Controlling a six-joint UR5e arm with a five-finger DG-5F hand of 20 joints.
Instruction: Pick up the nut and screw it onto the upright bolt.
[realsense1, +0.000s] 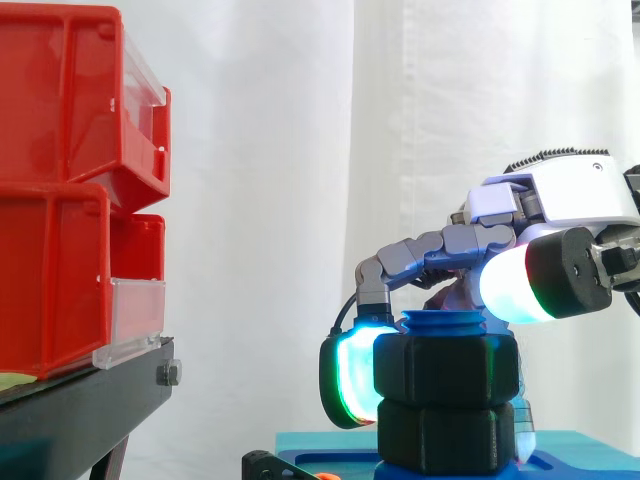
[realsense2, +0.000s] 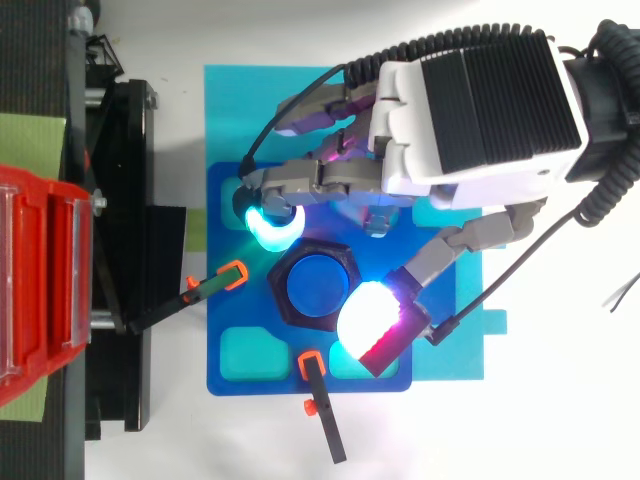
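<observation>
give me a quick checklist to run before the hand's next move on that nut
1. Nut over the blue bolt, bolt top poking out above it: ok.
2. Nut level, not tilted, in the side view: ok.
3. Hand fingers curled round the nut from opposite sides: no, the white-lit fingertip is above it.
4. Cyan fingertip against the nut's side face: ok.
5. Threads actually engaged: cannot tell, hidden inside the nut.
6. Gap between the nut and the lower black hex block: none visible, so further travel down cannot tell.
</observation>
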